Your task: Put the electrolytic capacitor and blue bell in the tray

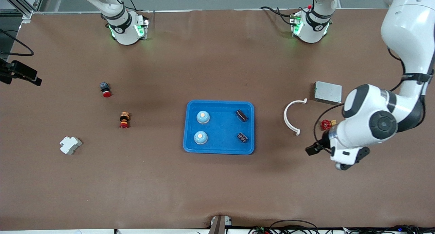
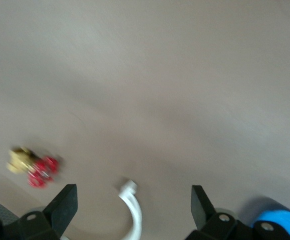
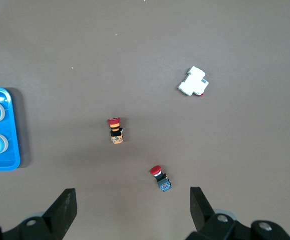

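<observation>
**Blue tray loaded; both grippers empty and spread**

Brown paper covers the table (image 1: 217, 193). Items are listed from the right arm's end of the table to the left arm's end.

1. White block (image 1: 70, 145): lies on the table near the right arm's end, nearer to the front camera than the two push-buttons. It also shows in the right wrist view (image 3: 193, 82).
2. Red-capped button (image 1: 105, 89): lies on its side, farther from the front camera than the second button.
3. Orange-bodied button (image 1: 124, 120): lies on its side, between the first button and the white block in depth.
4. Right gripper (image 3: 129, 210): at the left edge of the front view. In the right wrist view it is up over the two buttons, fingers (image 3: 64, 207) well apart, nothing between them.
5. Tray (image 1: 219, 150): sits at the table's middle. Inside it:
   - two blue bells (image 1: 203, 117) (image 1: 200, 137), upright, along the side toward the right arm's end;
   - two black capacitors (image 1: 241, 115) (image 1: 242, 137), lying down, along the side toward the left arm's end.
6. White curved clip (image 1: 289, 117): lies between the tray and the red valve.
7. Grey box (image 1: 328, 92): lies farther from the front camera than the valve.
8. Red valve (image 1: 326, 124): brass-bodied, just beside the left arm's wrist in the front view.
9. Left gripper (image 2: 134, 210): up over the clip's end, fingers (image 2: 64, 205) wide apart, holding nothing.
</observation>
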Tool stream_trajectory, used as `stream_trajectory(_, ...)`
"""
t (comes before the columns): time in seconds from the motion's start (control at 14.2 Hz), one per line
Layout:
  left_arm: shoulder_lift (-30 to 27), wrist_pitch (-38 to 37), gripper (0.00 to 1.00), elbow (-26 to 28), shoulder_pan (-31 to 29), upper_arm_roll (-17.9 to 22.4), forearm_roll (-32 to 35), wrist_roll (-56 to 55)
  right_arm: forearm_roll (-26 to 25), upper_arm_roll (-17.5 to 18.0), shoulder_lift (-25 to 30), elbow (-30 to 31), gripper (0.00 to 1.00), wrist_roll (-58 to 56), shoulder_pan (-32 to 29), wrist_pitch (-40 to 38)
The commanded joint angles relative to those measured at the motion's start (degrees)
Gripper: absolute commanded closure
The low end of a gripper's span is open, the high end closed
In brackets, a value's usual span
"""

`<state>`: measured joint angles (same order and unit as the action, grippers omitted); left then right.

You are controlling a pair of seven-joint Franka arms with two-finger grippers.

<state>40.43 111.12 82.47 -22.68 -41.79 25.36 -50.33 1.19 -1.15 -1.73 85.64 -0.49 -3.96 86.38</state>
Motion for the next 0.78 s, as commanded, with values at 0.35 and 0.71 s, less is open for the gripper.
stream_trajectory(0.35, 0.8, 4.2, 0.00, 1.7, -8.9, -0.2, 8.8, 11.0, 0.6, 0.7, 1.0, 0.5, 0.00, 0.6, -1.2, 0.3)
stream_trajectory(0.71, 1.9, 7.4, 0.00, 1.7, -10.1, 2.1, 11.0, 14.2, 0.6, 0.7, 0.9, 0.5, 0.00, 0.7, -1.2, 1.0)
